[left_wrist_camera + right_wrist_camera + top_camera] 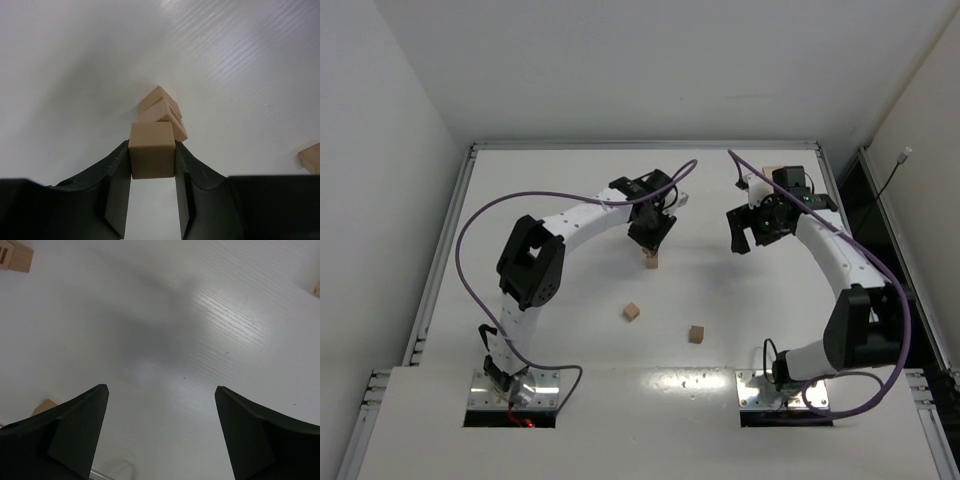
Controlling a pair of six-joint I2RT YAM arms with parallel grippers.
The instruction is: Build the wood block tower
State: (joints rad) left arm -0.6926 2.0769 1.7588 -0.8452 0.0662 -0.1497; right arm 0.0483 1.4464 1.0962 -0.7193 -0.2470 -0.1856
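Observation:
My left gripper (650, 238) is shut on a light-brown wooden cube (151, 157), gripped on its two sides between the black fingers. Just beyond and below it stands a small stack of two cubes (161, 112), the upper one with dark slots on one face. In the top view the stack (651, 261) sits right under the left gripper. I cannot tell whether the held cube touches the stack. Two loose cubes lie nearer the arms, one (632, 312) to the left and one (696, 334) to the right. My right gripper (744, 236) is open and empty over bare table (161, 388).
A larger wooden piece lies at the back right behind the right gripper. The right wrist view shows a slotted cube (15, 255) at its top left corner and a cube corner (45, 406) at lower left. Purple cables arc over both arms. A raised rim (640, 145) bounds the table.

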